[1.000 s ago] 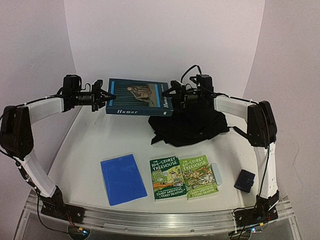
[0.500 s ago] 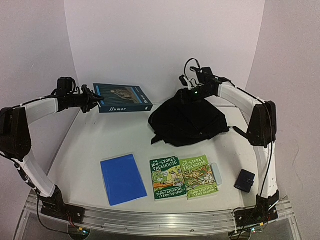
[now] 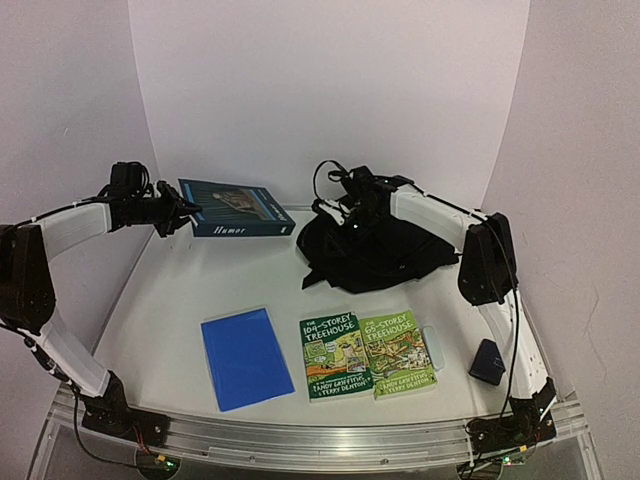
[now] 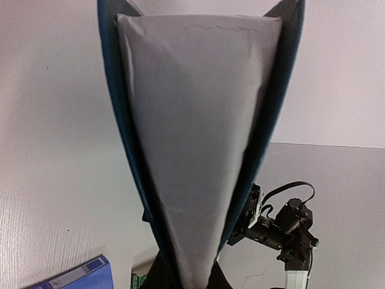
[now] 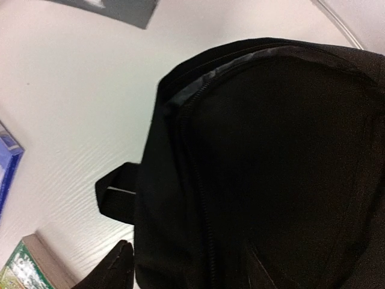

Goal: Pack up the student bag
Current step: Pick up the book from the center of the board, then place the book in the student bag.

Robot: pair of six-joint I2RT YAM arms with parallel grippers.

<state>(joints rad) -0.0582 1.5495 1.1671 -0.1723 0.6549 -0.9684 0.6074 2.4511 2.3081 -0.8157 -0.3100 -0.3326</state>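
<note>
The student bag point(image 3: 385, 250) is a black fabric backpack lying slumped at the back right of the table. It fills the right wrist view point(image 5: 271, 150), where its zip runs down the middle and a strap loop point(image 5: 117, 195) sticks out on the left. My right gripper point(image 3: 347, 212) hangs over the bag's upper left edge. Its jaws are spread, with bag fabric between the fingertips point(image 5: 117, 265). My left gripper point(image 3: 186, 212) is shut on the left end of a blue "Humor" book point(image 3: 238, 208) and holds it in the air at the back left. The book's grey page edge shows in the left wrist view point(image 4: 192, 120).
A blue folder point(image 3: 245, 357) lies front left. Two green Treehouse books point(image 3: 340, 355) point(image 3: 398, 352) lie front centre, with a small white case point(image 3: 432, 347) beside them. A dark-blue pouch point(image 3: 489, 360) lies front right. White walls close in the back and sides.
My right gripper has moved away from the Humor book and down to the bag's upper left edge. My left gripper has carried the book left and a little lower.
</note>
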